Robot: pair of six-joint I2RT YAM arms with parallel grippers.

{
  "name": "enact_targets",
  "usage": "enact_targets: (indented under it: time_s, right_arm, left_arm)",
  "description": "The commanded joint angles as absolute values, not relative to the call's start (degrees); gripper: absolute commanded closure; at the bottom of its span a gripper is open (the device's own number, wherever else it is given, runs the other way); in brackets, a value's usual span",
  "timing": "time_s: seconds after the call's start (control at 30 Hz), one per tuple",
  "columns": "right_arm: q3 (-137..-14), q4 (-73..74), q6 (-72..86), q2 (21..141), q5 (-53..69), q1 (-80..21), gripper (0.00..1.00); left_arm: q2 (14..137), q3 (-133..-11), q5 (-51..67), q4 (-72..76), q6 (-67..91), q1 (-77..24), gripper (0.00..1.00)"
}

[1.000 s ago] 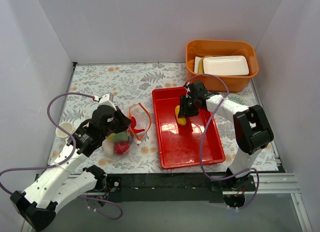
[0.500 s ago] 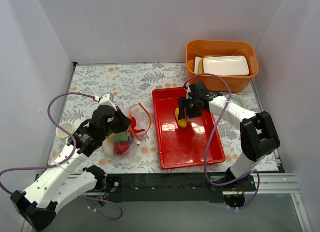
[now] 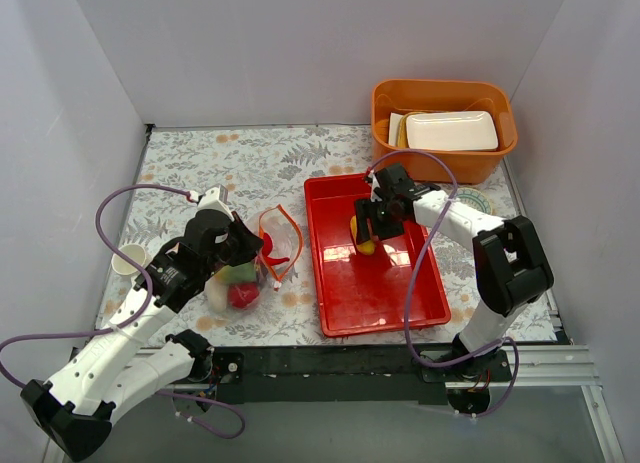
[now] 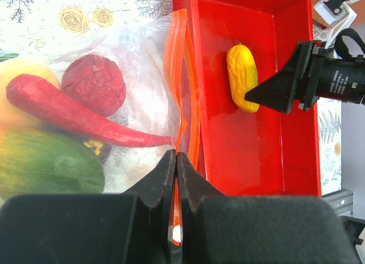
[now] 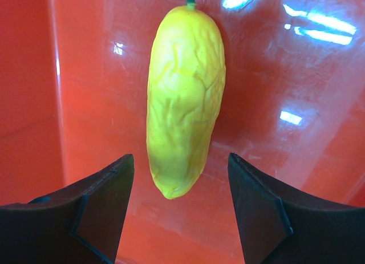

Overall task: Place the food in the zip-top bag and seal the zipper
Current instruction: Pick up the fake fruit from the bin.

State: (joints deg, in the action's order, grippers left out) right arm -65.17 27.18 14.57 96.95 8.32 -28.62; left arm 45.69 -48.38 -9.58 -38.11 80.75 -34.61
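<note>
The clear zip-top bag [image 3: 262, 251] lies left of the red tray [image 3: 385, 293]; it holds a red chili [image 4: 80, 118], a dark red round fruit [image 4: 94, 81] and a green fruit [image 4: 45, 161]. My left gripper [image 4: 175, 155] is shut on the bag's orange-red zipper [image 4: 181, 76] at the mouth, which stands open [image 3: 280, 238]. A yellow wrinkled toy fruit [image 5: 183, 93] lies in the red tray [image 5: 274, 59], also in the top view [image 3: 365, 238]. My right gripper [image 5: 179, 178] is open just above it, jaws either side of its near end, not touching.
An orange tub [image 3: 443, 128] with a white foam tray [image 3: 450, 130] stands at the back right. A small cup [image 3: 130, 259] sits at the left edge. White walls surround the flowered table [image 3: 230, 163].
My right gripper has shifted slightly up and toward the near side over the yellow fruit. The left arm and bag have not moved.
</note>
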Motion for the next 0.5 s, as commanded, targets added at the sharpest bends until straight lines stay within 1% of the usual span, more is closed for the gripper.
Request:
enact_targets:
  time_s: [0.0, 0.47]
  right_arm:
    - [-68.0, 27.7, 13.4, 97.8, 10.2, -28.8, 0.26]
    - [-70.7, 29.0, 12.2, 102.1, 9.5, -29.4, 0.23]
  left_arm:
    - [45.7, -49.0, -8.7, -37.9, 80.2, -34.6, 1.00]
    - [46.8, -49.3, -9.0, -37.3, 79.5, -34.6, 1.00]
